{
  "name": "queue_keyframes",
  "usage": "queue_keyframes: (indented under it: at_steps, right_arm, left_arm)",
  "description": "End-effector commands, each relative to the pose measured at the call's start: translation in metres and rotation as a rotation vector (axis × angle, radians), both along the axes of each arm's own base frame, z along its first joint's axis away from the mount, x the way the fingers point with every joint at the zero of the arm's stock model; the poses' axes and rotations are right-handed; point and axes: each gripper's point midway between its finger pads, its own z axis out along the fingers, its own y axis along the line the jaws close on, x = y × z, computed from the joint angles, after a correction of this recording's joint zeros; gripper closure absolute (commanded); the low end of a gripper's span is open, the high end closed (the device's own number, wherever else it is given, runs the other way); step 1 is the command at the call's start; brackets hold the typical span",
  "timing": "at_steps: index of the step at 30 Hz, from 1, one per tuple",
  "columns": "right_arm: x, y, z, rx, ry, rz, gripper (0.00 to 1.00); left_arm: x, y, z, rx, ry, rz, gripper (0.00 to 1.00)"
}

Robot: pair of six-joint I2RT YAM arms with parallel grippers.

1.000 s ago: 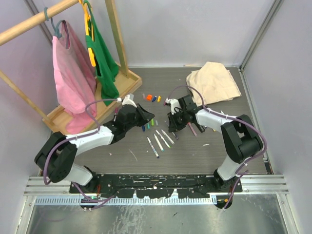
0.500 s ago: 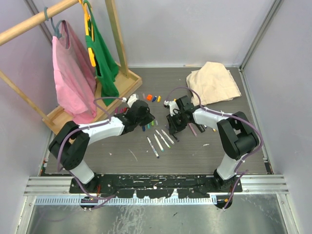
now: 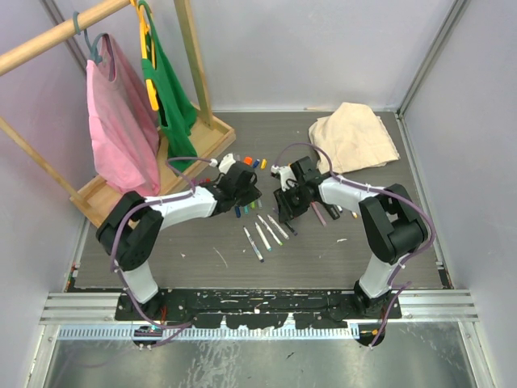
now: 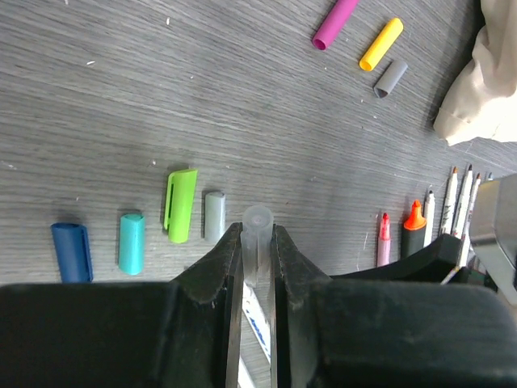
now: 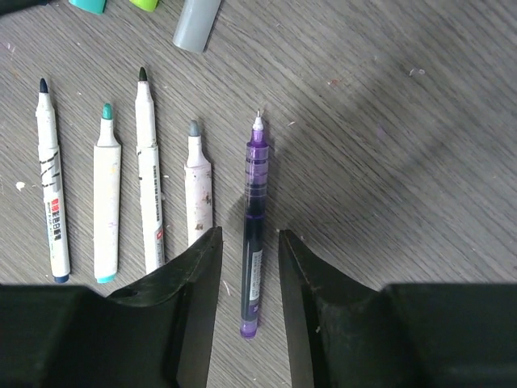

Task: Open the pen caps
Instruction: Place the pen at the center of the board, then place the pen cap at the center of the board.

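Pinching a clear cap (image 4: 258,220) among loose pen caps (image 4: 131,242)

Left gripper (image 4: 257,242) is clamped on the smooth, translucent tube, just right of the glossy lime cap (image 4: 179,204), with a grey cap (image 4: 214,216) between them on the wood-grain table (image 4: 161,97). Right gripper (image 5: 248,236), its jaws apart, straddles a slim purple pen (image 5: 252,202) near the lime cap, beside four scuffed white markers (image 5: 146,178).

A wooden rack (image 3: 196,65) stood at the far left, with a pink garment (image 3: 121,129) and a green garment (image 3: 174,105) hanging; a beige cloth (image 3: 353,139) lay crumpled far right.
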Motion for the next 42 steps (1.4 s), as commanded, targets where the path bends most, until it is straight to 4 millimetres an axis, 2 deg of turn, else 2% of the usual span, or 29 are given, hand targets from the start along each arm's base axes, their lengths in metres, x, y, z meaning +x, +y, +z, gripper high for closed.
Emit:
queue_keyframes:
  at_steps: [1,10,20,27,42]
  right_arm:
    - [0.018,0.008,0.034,0.059,-0.086,-0.001,0.59]
    - [0.033,-0.008,0.079,0.145,-0.181,-0.053,0.55]
    - [0.046,-0.03,0.106,0.193,-0.251,-0.138,0.54]
    - [0.048,-0.034,0.112,0.21,-0.263,-0.154,0.54]
    - [0.049,-0.037,0.115,0.218,-0.267,-0.167,0.54]
  left_arm:
    - [0.011,-0.011,0.007,-0.005,-0.017,0.012,0.97]
    - [0.014,-0.024,-0.011,0.041,0.049,-0.008,0.94]
    - [0.005,-0.039,-0.025,0.137,0.128,-0.044,0.91]
    - [0.005,-0.037,-0.036,0.204,0.172,-0.043,0.87]
    - [0.006,-0.036,-0.045,0.246,0.196,-0.046,0.7]
